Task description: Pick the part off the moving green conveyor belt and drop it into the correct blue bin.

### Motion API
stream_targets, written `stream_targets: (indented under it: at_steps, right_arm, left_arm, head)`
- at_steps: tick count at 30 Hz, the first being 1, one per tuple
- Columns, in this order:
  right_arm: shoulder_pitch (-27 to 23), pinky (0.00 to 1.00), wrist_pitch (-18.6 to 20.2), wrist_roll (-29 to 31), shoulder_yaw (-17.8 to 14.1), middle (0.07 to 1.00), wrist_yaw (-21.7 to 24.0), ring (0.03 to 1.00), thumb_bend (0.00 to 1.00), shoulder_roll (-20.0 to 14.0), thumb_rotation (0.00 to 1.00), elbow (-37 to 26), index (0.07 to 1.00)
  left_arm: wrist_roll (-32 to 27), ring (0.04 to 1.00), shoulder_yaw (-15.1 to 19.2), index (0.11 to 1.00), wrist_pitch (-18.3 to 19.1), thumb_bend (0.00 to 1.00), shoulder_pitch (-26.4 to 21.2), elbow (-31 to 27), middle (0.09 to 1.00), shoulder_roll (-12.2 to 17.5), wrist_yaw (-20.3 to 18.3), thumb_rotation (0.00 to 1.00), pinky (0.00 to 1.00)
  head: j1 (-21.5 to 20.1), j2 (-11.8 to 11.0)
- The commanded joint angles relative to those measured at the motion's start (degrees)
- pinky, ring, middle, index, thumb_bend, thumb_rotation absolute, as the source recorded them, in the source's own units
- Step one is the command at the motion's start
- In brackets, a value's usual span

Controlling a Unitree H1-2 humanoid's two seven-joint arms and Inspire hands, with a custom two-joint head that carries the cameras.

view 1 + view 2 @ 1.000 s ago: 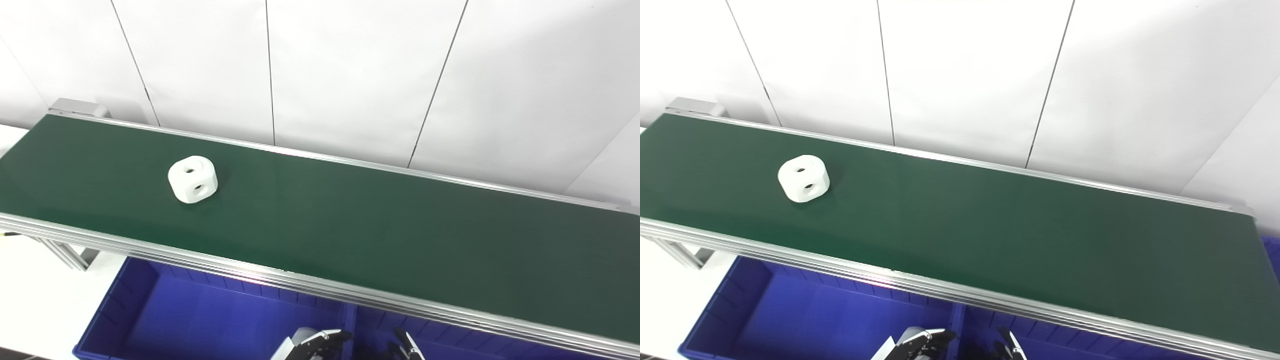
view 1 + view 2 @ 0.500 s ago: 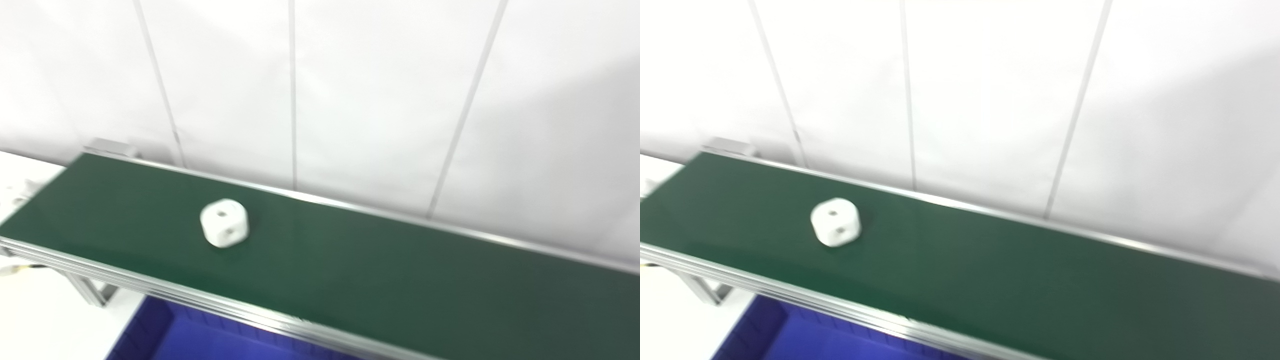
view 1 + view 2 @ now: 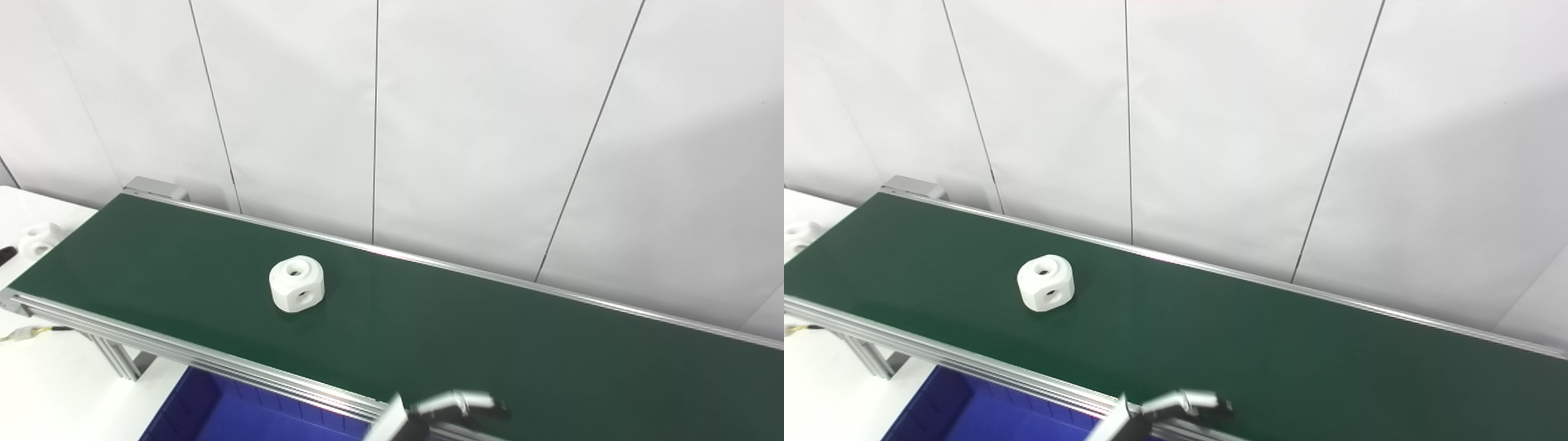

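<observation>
A white rounded block part (image 3: 296, 283) with round holes in its faces sits on the green conveyor belt (image 3: 490, 343), left of the belt's middle. My left hand (image 3: 450, 408) shows at the bottom edge, motion-blurred. Its fingers stretch out to the right over the belt's near rail, with nothing in them. It is well to the right of the part and nearer to me, not touching it. A corner of a blue bin (image 3: 202, 413) shows below the belt's near rail. My right hand is out of the picture.
A second white part (image 3: 40, 239) lies on the white table left of the belt's end. A thin cable (image 3: 27, 334) lies on that table by the conveyor's aluminium leg (image 3: 113, 361). A white panelled wall stands close behind the belt.
The camera has tilted up and shifted, so most of the bins left the picture. The part has travelled rightward along the belt. My left hand has risen to the belt's near rail.
</observation>
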Motion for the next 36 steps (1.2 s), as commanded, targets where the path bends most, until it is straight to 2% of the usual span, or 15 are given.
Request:
stream_targets:
  at_steps: [1, 6, 10, 15, 19, 22, 24, 27, 36]
  right_arm:
    - [0.4, 0.85, 0.2, -0.2, -0.7, 0.993, -0.4, 0.949, 0.96, -0.2, 0.94, 1.0, 0.997]
    - [0.8, 0.84, 0.2, -0.6, -0.5, 0.985, -1.3, 0.951, 0.97, -0.3, 0.94, 0.2, 0.993]
    - [1.1, 0.83, 0.2, -0.8, -0.1, 0.980, -1.5, 0.947, 0.96, -0.5, 0.95, -0.3, 0.988]
    - [1.3, 0.83, 0.2, -0.6, 0.0, 0.975, -1.4, 0.948, 0.97, -0.5, 0.94, -0.6, 0.982]
    - [1.4, 0.83, 0.2, -0.4, 0.1, 0.981, -1.0, 0.954, 0.96, -0.6, 0.94, -0.6, 0.986]
    - [1.3, 0.83, 0.2, -0.3, 0.0, 0.982, -0.9, 0.958, 0.97, -0.4, 0.94, -0.2, 0.989]
    - [1.2, 0.83, 0.2, -0.4, 0.0, 0.978, -1.0, 0.955, 0.97, -0.3, 0.94, -0.1, 0.985]
    - [1.2, 0.83, 0.2, -0.4, 0.0, 0.976, -1.0, 0.954, 0.97, -0.3, 0.94, -0.2, 0.982]
    - [1.0, 0.83, 0.2, -0.4, 0.0, 0.977, -1.0, 0.958, 0.95, -0.1, 0.93, 0.2, 0.981]
  left_arm:
    - [1.3, 0.758, 2.1, 0.742, 0.0, 1.00, -1.8, -2.1, 0.782, -0.2, -0.8, 0.71, 0.64]
    - [2.8, 0.762, 7.2, 0.745, 3.5, 1.00, -3.6, -3.8, 0.787, -0.8, -2.5, 0.68, 0.64]
    - [5.2, 0.777, 9.9, 0.756, 6.6, 1.00, -6.0, -5.0, 0.795, -1.1, -4.0, 0.64, 0.64]
    - [12.0, 0.837, 11.4, 0.830, 8.3, 0.98, -9.3, -4.3, 0.842, -0.7, -4.3, 0.63, 0.77]
    - [17.0, 0.879, 12.9, 0.873, 8.7, 0.97, -11.7, -2.6, 0.870, 0.1, -3.2, 0.63, 0.83]
    - [20.6, 0.894, 15.0, 0.887, 11.0, 0.96, -13.6, -2.4, 0.882, 1.2, -3.8, 0.63, 0.86]
    - [22.3, 0.886, 16.1, 0.885, 12.3, 0.96, -14.8, -2.2, 0.880, 2.0, -4.1, 0.63, 0.81]
    - [23.9, 0.884, 17.3, 0.886, 14.0, 0.96, -16.4, -1.5, 0.880, 3.3, -4.5, 0.63, 0.81]
    - [27.6, 0.878, 18.9, 0.881, 19.7, 0.95, -21.3, 2.5, 0.872, 7.2, -6.3, 0.55, 0.83]
  head:
    - [-0.4, 0.2]
    - [-0.6, 0.3]
    - [-0.5, 0.4]
    - [-0.8, 0.6]
    - [-0.9, 0.6]
    - [-0.9, 0.5]
    - [-0.9, 0.4]
    - [-1.0, 0.4]
    - [-1.0, 0.2]
